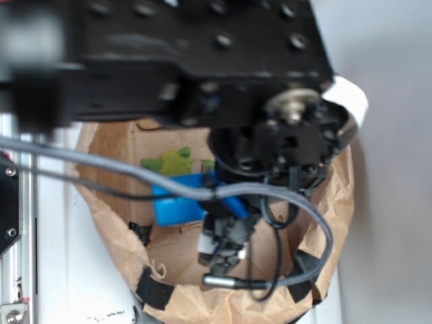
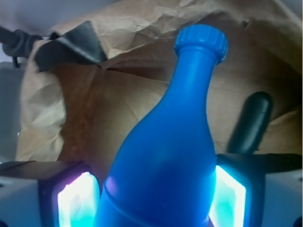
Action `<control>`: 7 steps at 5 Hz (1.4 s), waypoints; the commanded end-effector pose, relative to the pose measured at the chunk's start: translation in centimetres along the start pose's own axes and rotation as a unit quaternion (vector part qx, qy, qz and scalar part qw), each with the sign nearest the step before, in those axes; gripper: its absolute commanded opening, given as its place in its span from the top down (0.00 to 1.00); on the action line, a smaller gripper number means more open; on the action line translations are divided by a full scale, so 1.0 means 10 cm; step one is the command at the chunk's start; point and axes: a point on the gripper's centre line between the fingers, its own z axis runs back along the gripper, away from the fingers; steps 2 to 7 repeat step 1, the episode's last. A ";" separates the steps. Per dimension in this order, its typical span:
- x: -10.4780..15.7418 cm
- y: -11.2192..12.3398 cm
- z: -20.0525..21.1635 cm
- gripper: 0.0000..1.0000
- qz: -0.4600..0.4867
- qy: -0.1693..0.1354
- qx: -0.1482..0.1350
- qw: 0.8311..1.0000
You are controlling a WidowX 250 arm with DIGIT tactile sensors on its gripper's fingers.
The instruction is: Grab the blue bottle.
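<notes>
In the exterior view the arm hangs over a brown paper bag (image 1: pixel 115 236) with a crumpled, rolled-down rim, and the gripper (image 1: pixel 226 236) reaches down inside it. A good part of the blue bottle (image 1: pixel 229 202) shows near the fingers, half hidden by a grey cable (image 1: pixel 135 174) that loops across the bag. Behind it lies a green-and-yellow shape (image 1: pixel 174 162) (too blurred to name). From here I cannot tell how the jaws stand. The bag sits on a pale surface beside a white wall (image 1: pixel 391 202), and the space within it is tight.

In the wrist view the blue bottle (image 2: pixel 163 161) fills the middle of the frame, its wide body between the two lit pads (image 2: pixel 75 203), its ribbed mouth pointing away toward the bag's far side. The pads sit against the body on either side with no gap visible, so the fingers look clamped on it. The plastic is glossy and smooth, and it is likely light, stiff and hollow; it probably tolerates a firm squeeze but may slide on such a rounded, tapering surface. The broad lower body, where the pads are now, seems the best hold, since the neck narrows quickly. A dark green oblong object (image 2: pixel 253 120) rests near the right, against the creased paper wall (image 2: pixel 118 99), which is soft and could snag on a lift.
</notes>
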 end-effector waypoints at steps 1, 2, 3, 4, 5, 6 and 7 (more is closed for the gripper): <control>-0.12 -0.13 0.24 1.00 -0.056 -0.043 0.032 0.997; -0.12 -0.13 0.24 1.00 -0.056 -0.043 0.032 0.997; -0.12 -0.13 0.24 1.00 -0.056 -0.043 0.032 0.997; -0.12 -0.13 0.24 1.00 -0.056 -0.043 0.032 0.997; -0.12 -0.13 0.24 1.00 -0.056 -0.043 0.032 0.997; -0.12 -0.13 0.24 1.00 -0.056 -0.043 0.032 0.997; -0.12 -0.13 0.24 1.00 -0.056 -0.043 0.032 0.997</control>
